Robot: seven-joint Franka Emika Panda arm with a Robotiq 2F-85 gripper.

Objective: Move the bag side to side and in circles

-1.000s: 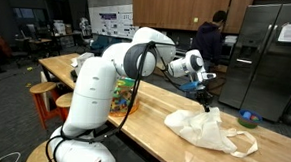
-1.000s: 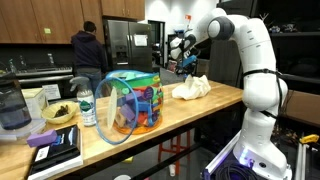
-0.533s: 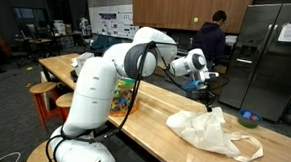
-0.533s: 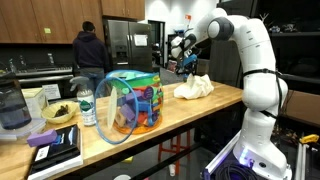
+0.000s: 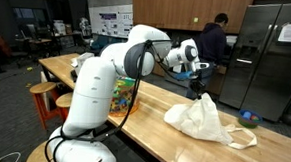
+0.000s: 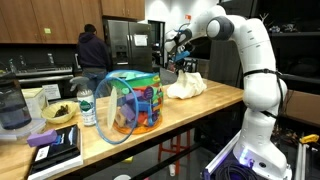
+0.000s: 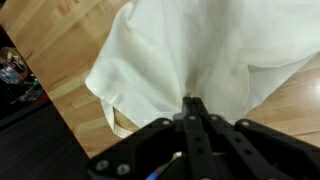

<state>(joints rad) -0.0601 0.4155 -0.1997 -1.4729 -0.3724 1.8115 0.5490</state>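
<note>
Nearest the wrist camera, my gripper (image 7: 190, 102) appeared with its two fingers (image 7: 186, 125) pressed together, pinching a gathered fold at the top of the white bag (image 7: 190, 45); creases ran out from that pinch across the cloth. Below the fold, the bag draped onto the wooden table (image 7: 60, 60), so its lower part rested on the boards while its peak was drawn up to me. In both exterior views the same arrangement showed from the side: the gripper (image 5: 198, 86) (image 6: 186, 62) stood above the bag (image 5: 202, 119) (image 6: 186, 87), which formed a slack tent near one end of the table (image 5: 144, 116) (image 6: 190, 107), with a loose strap (image 5: 244, 144) trailing on the wood beside it. I judged the step in hand to be the dragging motion itself, the grasp being already made and the cloth under light tension. The next move, as I judged it, called for a level sweep across the boards, or a curve, with the pinch held firm and low enough that the base slid rather than lifted; the strap could snag or drag behind. Farther along the table stood a colourful container (image 6: 135, 100), well apart from the bag, and a bottle (image 6: 87, 105) just beside it. Beyond the table a person (image 5: 211, 39) stood beside a steel refrigerator (image 5: 272, 53).
</note>
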